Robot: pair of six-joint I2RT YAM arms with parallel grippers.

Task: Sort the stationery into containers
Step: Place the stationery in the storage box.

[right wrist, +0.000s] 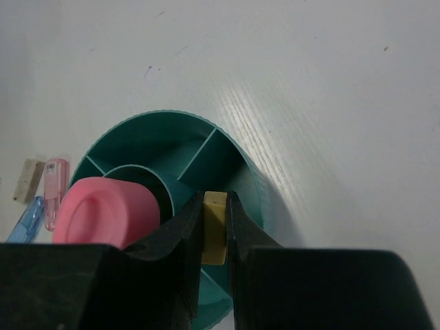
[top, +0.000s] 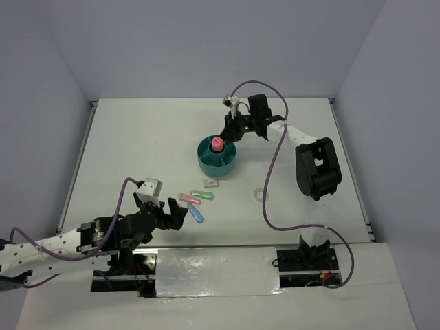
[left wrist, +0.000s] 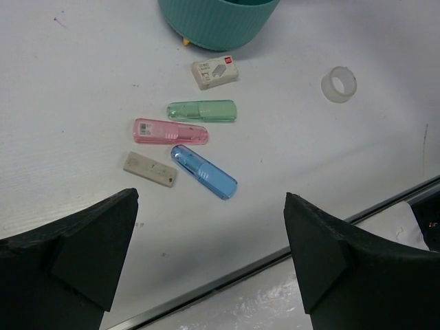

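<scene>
Your right claw [right wrist: 214, 203] is pinching a yellowish eraser [right wrist: 214, 237] above the teal organiser [right wrist: 137, 127], its sides hidden by the fingers. Left claw [left wrist: 210, 199] gapes wide on the organiser's near side. The white eraser [left wrist: 215, 72] there has a label, but it's unreadable.

Even, diffuse overhead light fills the enclosure. The white surface [top: 137, 151] reads bright, and the walls [top: 206, 41] take a pale lavender cast. Shadows are soft and short: a dim crescent lies right of the teal organiser [right wrist: 158, 134] in the right wrist view, and thin ones edge the capsule pieces [left wrist: 203, 111]. A reflective strip [top: 216, 271] at the near edge glares. The left pincer [left wrist: 210, 206] and right pincer [right wrist: 214, 220] render as near-black, slightly soft masses. The beige eraser [right wrist: 214, 240] gripped in the latter stays clearly lit.
</scene>
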